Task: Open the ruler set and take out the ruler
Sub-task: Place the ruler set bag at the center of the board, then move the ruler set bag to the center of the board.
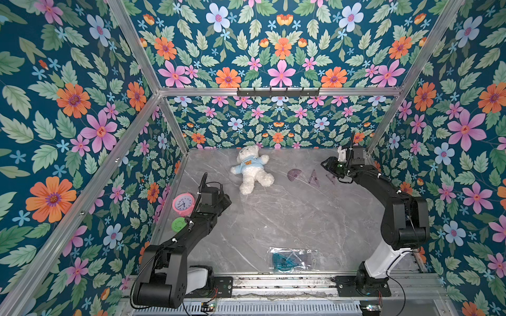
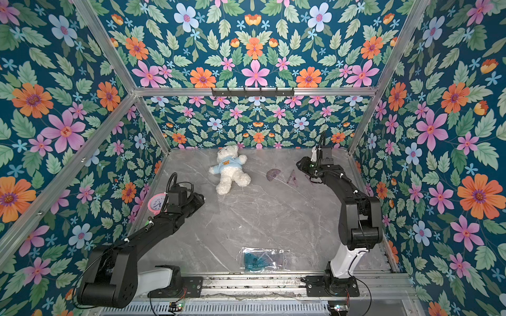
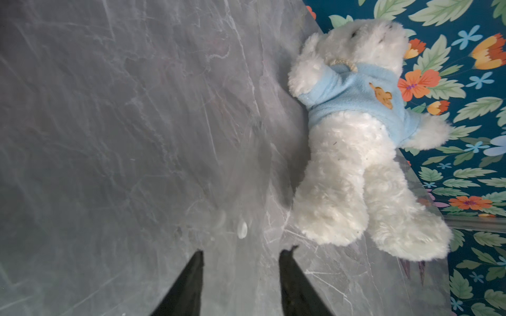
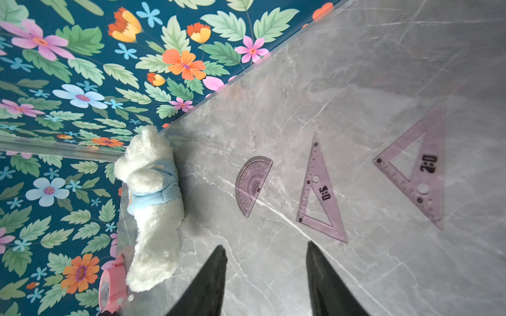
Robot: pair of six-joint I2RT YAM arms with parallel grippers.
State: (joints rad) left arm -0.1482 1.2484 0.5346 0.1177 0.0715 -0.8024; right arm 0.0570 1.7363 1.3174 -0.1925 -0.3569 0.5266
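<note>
With your left gripper (image 3: 241, 276) and right gripper (image 4: 267, 276) both parted and empty, pinch the ruler set (image 1: 290, 260), lying just beside the base rail (image 1: 273, 283), by a pouch edge: it looks light, floppy and slippery.

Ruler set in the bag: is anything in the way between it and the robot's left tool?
No, nothing visible. Only bare table lies between the left tool and the ruler set. The teddy bear lies farther back and the pink clock stands by the side wall, both off that path.
</note>
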